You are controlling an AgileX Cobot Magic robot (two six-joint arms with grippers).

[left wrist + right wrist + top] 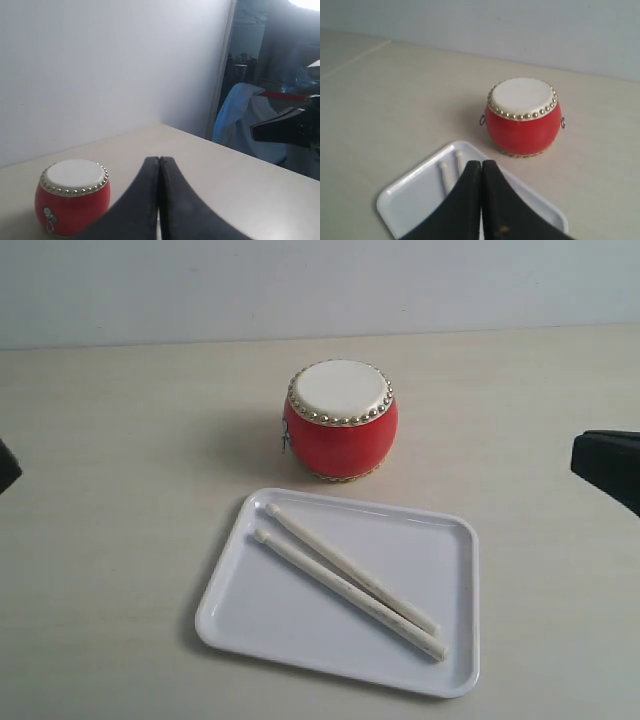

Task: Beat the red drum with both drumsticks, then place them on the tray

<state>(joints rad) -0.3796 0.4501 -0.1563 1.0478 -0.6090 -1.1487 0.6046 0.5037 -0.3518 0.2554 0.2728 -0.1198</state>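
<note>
The red drum stands upright on the table behind the white tray. Both drumsticks lie side by side in the tray, slanting from its back left to its front right. My left gripper is shut and empty, well away from the drum. My right gripper is shut and empty too, hovering to the right of the tray with the stick tips showing beside it and the drum beyond. In the exterior view the right gripper's black tip shows at the right edge.
A plain wall runs along the table's far edge. A dark sliver of the left arm shows at the exterior view's left edge. Blue cloth and clutter lie beyond the table's side.
</note>
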